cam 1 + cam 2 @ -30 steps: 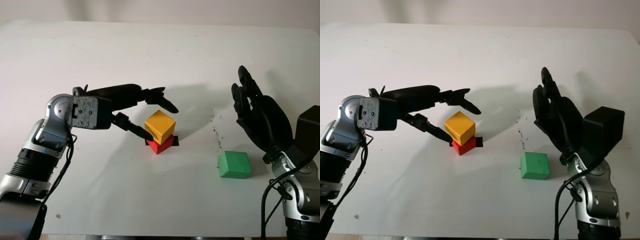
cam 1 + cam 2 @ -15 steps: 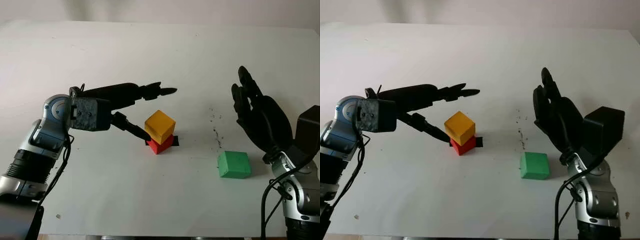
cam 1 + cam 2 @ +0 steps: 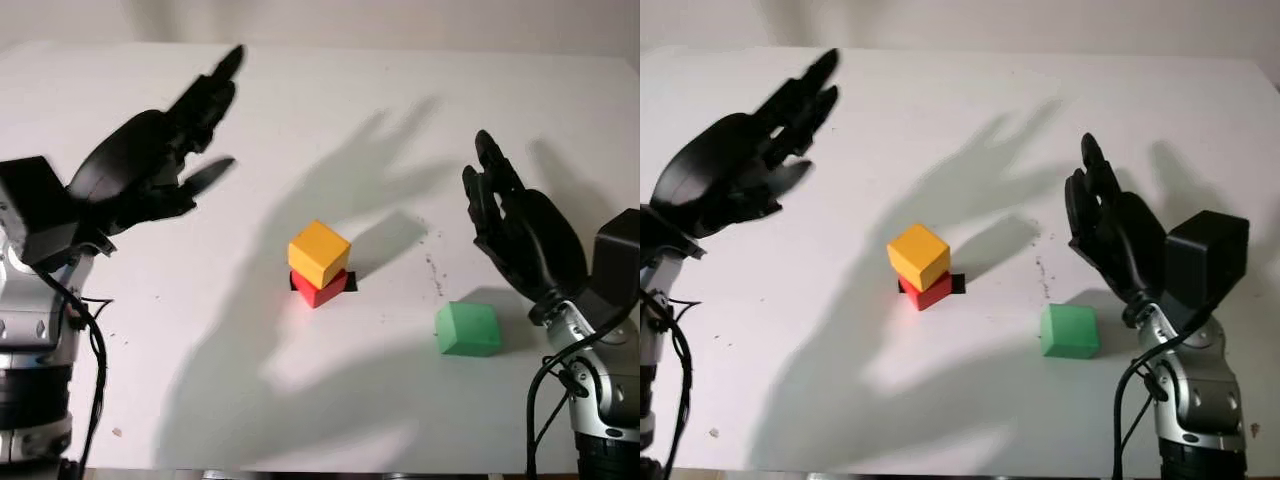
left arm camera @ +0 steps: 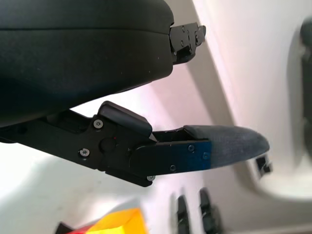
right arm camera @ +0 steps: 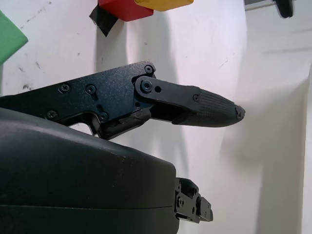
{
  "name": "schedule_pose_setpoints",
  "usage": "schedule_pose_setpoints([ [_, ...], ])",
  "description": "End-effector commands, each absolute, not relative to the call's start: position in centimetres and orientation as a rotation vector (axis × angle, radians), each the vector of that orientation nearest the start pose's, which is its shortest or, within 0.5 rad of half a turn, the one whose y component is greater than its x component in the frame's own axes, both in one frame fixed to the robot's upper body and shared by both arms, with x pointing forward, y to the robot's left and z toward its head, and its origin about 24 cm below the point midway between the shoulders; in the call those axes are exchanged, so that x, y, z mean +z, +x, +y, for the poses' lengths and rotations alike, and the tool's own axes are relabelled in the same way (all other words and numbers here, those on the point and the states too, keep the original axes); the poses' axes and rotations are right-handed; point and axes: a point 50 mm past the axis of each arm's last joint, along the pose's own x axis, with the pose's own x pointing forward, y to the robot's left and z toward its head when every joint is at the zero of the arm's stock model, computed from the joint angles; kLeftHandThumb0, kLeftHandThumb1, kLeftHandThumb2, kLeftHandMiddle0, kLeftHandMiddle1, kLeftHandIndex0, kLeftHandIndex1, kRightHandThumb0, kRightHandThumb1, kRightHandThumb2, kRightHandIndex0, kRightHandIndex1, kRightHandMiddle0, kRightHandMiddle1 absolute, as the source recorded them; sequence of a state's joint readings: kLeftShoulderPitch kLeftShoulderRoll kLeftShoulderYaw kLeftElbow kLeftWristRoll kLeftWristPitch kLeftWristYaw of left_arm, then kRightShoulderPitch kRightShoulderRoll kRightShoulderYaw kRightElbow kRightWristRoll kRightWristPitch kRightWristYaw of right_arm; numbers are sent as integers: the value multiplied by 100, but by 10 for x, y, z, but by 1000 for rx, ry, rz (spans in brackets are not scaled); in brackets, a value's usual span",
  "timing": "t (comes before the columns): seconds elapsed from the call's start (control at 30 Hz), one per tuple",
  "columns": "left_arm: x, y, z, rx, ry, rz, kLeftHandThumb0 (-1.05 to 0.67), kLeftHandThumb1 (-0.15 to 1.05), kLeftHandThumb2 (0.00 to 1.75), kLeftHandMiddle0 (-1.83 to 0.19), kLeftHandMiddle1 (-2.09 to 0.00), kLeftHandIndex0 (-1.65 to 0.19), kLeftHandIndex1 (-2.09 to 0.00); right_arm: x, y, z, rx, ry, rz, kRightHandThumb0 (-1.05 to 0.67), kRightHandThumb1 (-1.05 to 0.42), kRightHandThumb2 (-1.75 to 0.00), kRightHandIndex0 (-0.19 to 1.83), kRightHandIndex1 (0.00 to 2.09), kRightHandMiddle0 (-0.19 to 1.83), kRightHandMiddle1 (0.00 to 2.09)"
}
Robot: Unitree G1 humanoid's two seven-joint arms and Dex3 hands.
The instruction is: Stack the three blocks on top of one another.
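At table centre: yellow block (image 3: 320, 253), seated on red block (image 3: 318, 288), turned a little askew from it and overhanging slightly. Two of three stacked, as I judge it. A scrap of black tape (image 3: 349, 283) shows at the red block's base.

Near right: green block (image 3: 468, 329), alone on the white table (image 3: 330, 120), well apart from the stack. Not yet placed.

Left hand (image 3: 150, 165): mine, raised high over the far left of the table, well clear of the stack, open, holding nothing.

Right hand (image 3: 520, 235): mine, upright just beyond the green block on its far right side, open, holding nothing, not touching it.

Handling notes, green block: looks rigid and light, with flat matte faces and crisp edges; I expect little slip and no crushing. Best hold, I judge, is across two opposite side faces, about mid-height, leaving the underside free to land flat.

Handling notes, stack: the yellow block's skewed seat suggests it could be nudged off easily. The green block should come down squarely from above, released gently, with fingers kept off the yellow sides.
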State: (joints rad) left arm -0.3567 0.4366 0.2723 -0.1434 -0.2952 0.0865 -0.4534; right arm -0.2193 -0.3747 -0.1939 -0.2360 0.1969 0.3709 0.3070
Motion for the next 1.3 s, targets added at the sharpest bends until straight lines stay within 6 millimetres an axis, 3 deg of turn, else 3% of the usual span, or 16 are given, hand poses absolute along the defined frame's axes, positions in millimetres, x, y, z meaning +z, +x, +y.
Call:
schedule_pose_setpoints([
  [0.0, 190, 280, 236, -247, 157, -451, -88, 105, 80, 19, 0, 19, 0, 163, 279, -224, 184, -289, -154, -72, -105, -45, -19, 0, -19, 0],
  [0.07, 179, 277, 238, -211, 121, -430, -87, 105, 80, 19, 0, 19, 0, 172, 277, -227, 174, -375, -156, -76, -105, -42, -19, 0, -18, 1],
  [0.17, 157, 273, 238, -181, 72, -378, -84, 105, 79, 19, 0, 19, 0, 190, 273, -233, 182, -440, -162, -78, -104, -21, -18, 2, -14, 4],
  [0.27, 138, 267, 237, -172, 31, -353, -80, 105, 75, 19, 0, 19, 0, 209, 264, -238, 180, -636, -163, -83, -103, -9, -13, 5, -7, 8],
  [0.6, 106, 255, 226, -117, -50, -314, -78, 105, 71, 19, 0, 19, 0, 239, 214, -235, 237, -997, -147, -73, -86, -3, -5, 7, 14, 9],
  [1.0, 104, 257, 224, -122, -35, -326, -77, 105, 71, 19, 0, 19, 0, 224, 177, -216, 316, -1246, -63, -70, -84, -6, -4, 6, 16, 6],
  [1.27, 103, 254, 224, -118, -47, -351, -76, 105, 70, 19, 0, 19, 0, 198, 166, -210, 358, -1251, -35, -70, -84, -5, -9, 4, 13, 4],
])
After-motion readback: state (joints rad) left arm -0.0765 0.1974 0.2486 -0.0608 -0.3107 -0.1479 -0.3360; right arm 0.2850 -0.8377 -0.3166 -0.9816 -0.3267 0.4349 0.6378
